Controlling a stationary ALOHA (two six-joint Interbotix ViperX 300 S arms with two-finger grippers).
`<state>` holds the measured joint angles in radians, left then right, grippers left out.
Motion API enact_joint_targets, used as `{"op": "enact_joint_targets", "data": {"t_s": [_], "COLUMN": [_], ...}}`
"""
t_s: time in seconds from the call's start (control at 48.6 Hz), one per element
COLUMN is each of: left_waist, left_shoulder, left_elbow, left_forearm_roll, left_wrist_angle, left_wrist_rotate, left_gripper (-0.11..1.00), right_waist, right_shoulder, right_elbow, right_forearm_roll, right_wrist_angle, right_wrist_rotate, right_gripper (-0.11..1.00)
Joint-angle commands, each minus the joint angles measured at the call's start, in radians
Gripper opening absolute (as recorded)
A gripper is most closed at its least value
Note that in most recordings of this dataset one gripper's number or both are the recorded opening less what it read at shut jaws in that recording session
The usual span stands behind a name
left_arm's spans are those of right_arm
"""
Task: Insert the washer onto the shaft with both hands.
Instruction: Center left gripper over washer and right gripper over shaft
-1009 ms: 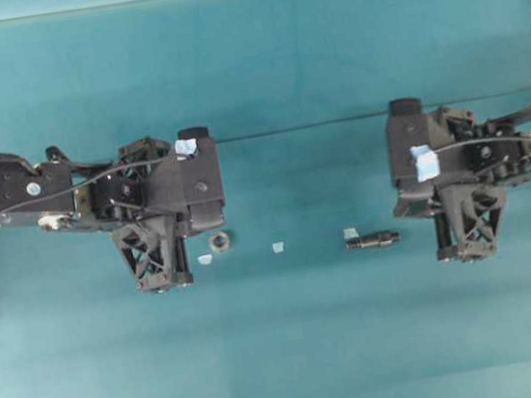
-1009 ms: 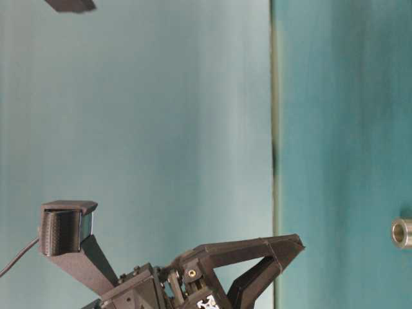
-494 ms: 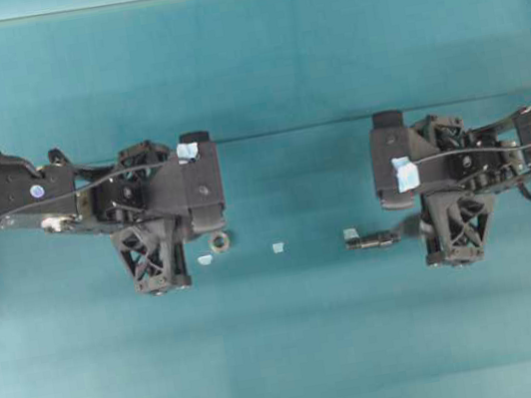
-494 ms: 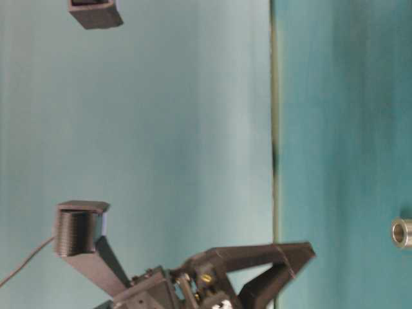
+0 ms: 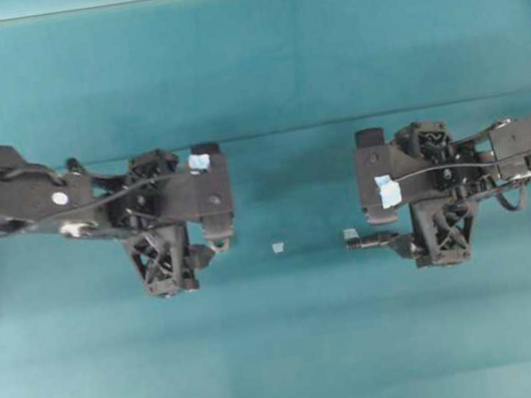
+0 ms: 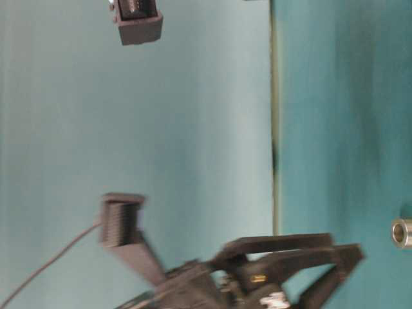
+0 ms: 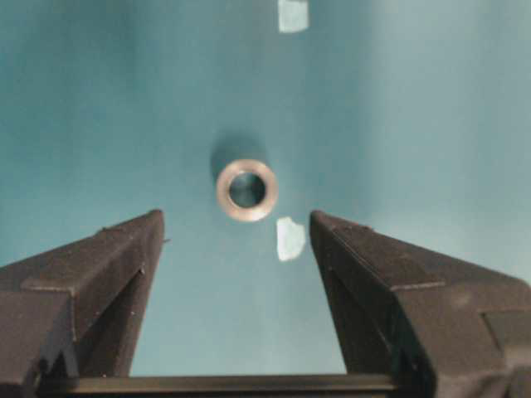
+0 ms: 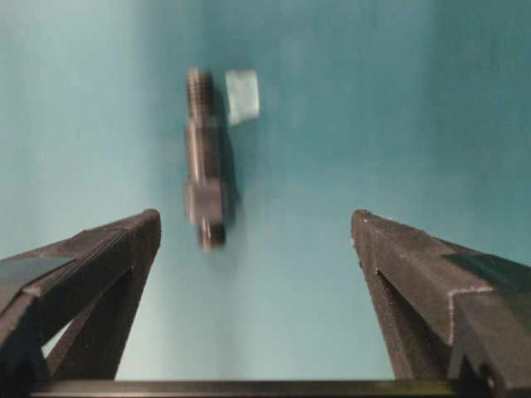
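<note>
Both of our grippers are spreading their jaws wide and closing in on the parts since a second ago. Our left gripper [image 7: 236, 228] is hanging open, gripping nothing, with the washer [image 7: 246, 189] lying flat on the teal table [image 5: 244, 61] just ahead of its fingertips, a pale tape bit [image 7: 289, 238] beside it. Our right gripper [image 8: 255, 228] is also gaping empty; the shaft [image 8: 204, 190] is lying in the upper left of its wrist view, near the left finger [image 8: 99, 257].
</note>
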<state>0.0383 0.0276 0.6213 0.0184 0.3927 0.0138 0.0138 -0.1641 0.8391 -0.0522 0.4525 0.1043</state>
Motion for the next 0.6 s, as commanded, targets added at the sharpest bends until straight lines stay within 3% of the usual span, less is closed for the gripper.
{"op": "enact_joint_targets", "data": {"t_s": [0.0,0.577], "left_waist": [0.000,0.000], "left_shoulder": [0.018,0.124], "left_elbow": [-0.009,-0.028], "left_forearm_roll": [0.003,0.003], "left_wrist_angle": [-0.028,-0.089], "left_wrist_rotate": [0.000,-0.005], "left_gripper": [0.78,0.78], "right_waist": [0.008,0.021], "right_shoulder": [0.006,0.035], "right_elbow": [-0.012,-0.005], "right_forearm_roll": [-0.002,0.003], "right_wrist_angle": [-0.020,-0.049], "right_wrist_rotate": [0.006,0.009], "right_gripper": [0.79,0.79]}}
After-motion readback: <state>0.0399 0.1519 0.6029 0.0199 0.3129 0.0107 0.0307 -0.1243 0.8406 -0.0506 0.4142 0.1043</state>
